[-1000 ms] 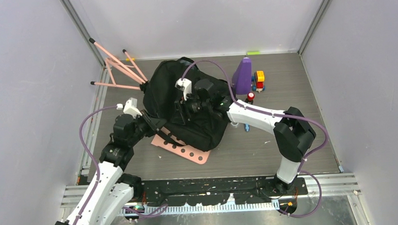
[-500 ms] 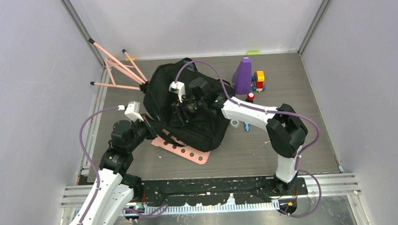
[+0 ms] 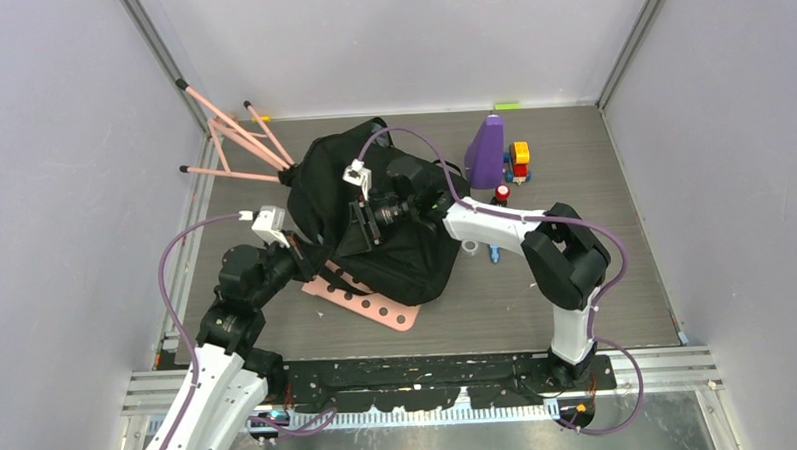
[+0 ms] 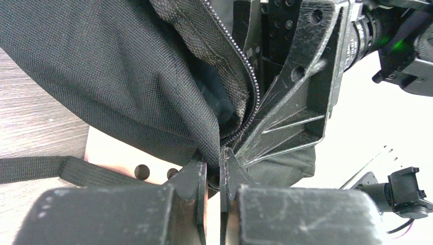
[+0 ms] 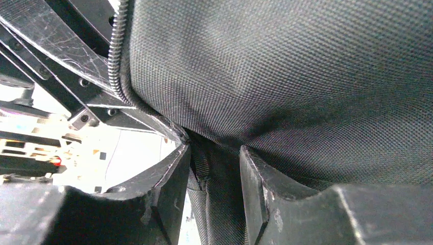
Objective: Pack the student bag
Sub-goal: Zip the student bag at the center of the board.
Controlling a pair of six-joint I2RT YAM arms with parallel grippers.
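Packing looks barely begun: your left gripper (image 4: 213, 164) pinches the bag (image 3: 408, 260), right gripper (image 5: 215, 159) straddles a fold, hold unclear; toys (image 3: 518, 159) lie outside.

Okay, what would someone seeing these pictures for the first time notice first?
The big black student bag slumps mid-table on a pink perforated board. The left gripper is pinched shut on its fabric by the zipper; the right gripper straddles another fold. Pink rods stick out at the back left, and a purple cone-like object stands back right.
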